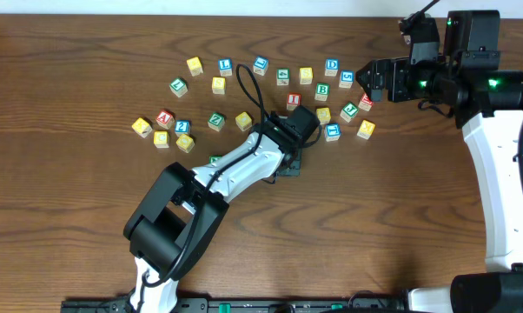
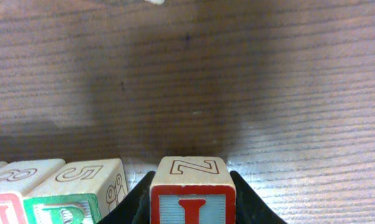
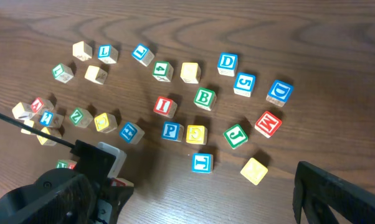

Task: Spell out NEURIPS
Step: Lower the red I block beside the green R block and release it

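Your left claw is closed partway, clamped on a cube with a red letter in front and Z on top, bottom centre of its wrist view, just beside a green-lettered cube at lower left. Your right claw gapes wide, empty, upper right overhead. The blue P lies loose, centre of the right wrist view.

The B cube sits on the desk. The D cube is just behind it. The J cube is to its right and a little in front. The L cube is far off to its left. In front of the B cube, the left fingers have the cube with Z on top between them. A row of cubes lies just left of that one.
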